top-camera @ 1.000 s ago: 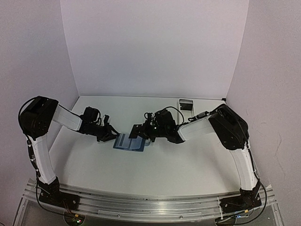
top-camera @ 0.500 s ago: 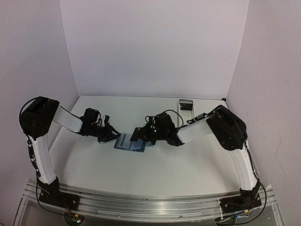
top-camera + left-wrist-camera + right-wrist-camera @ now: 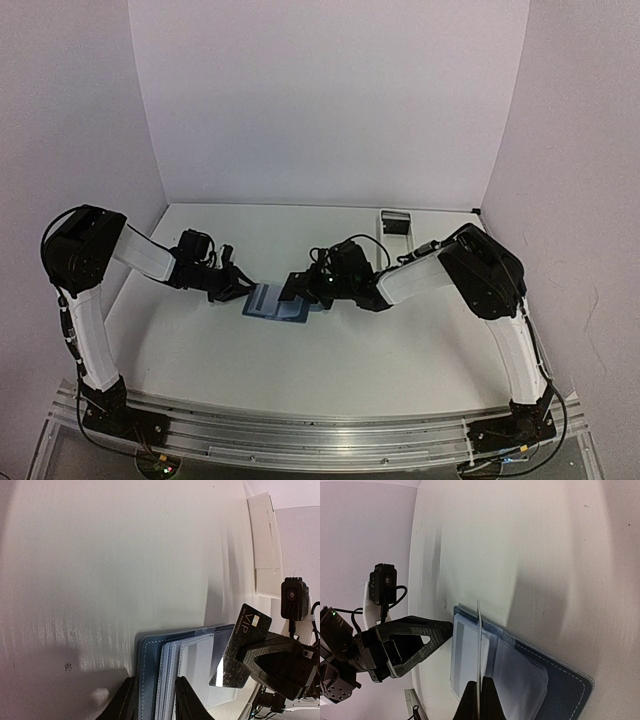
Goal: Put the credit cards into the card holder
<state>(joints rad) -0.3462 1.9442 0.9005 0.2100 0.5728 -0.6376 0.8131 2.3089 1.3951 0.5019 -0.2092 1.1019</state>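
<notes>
Card holder (image 3: 277, 303) lies open mid-frame on tabletop (image 3: 330, 370). My left jaws pinch its cover edge to steady it; my right jaws clenched on black card (image 3: 242, 650), angled at clear sleeve (image 3: 197, 665).

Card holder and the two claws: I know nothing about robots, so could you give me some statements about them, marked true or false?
1. The card holder lies folded shut. False: it lies open, with its clear sleeves showing.
2. The right gripper pinches a dark card marked VIP. True.
3. The left gripper hangs far from the card holder. False: its fingers clamp the holder's edge.
4. The card is tilted over the open holder, not flat on the table. True.
</notes>
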